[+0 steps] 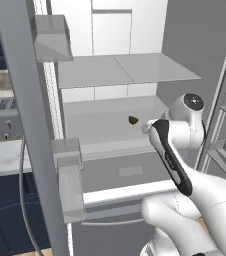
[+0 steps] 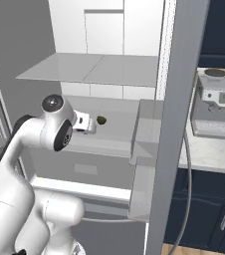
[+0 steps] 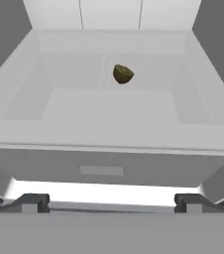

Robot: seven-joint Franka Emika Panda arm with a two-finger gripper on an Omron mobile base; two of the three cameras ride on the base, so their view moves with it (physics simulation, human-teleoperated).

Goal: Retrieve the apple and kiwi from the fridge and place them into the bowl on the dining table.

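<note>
Now, on the far left of the left base view, a marble counter [image 1: 0, 157] and navy cabinets [image 1: 5, 210] stand beside the fridge [image 1: 110, 65], whose doors are open. The left door [image 1: 27, 125] crosses this view as a grey slanted band with two grey door bins [image 1: 67, 165] on its inner side. Inside the fridge, a grey shelf [image 1: 125, 70] lies above a wide white compartment [image 3: 109, 119], and below it is a grey drawer front [image 3: 101, 171]. The kiwi [image 3: 123, 74] lies alone on the floor of this compartment, toward the back and a little right of the middle in the hand view; it is a small brown oval. The gripper [image 3: 110, 202] is in front of the compartment, higher than the drawer front, and well apart from the kiwi. Its fingers [image 3: 32, 202] stand wide apart and hold nothing. In the right base view, the white arm [image 2: 35, 149] reaches from the lower left toward the kiwi [image 2: 101, 120]. More to the right, past the right door [image 2: 176, 124], a coffee machine [image 2: 219, 102] stands on a pale counter [image 2: 214, 152].
</note>
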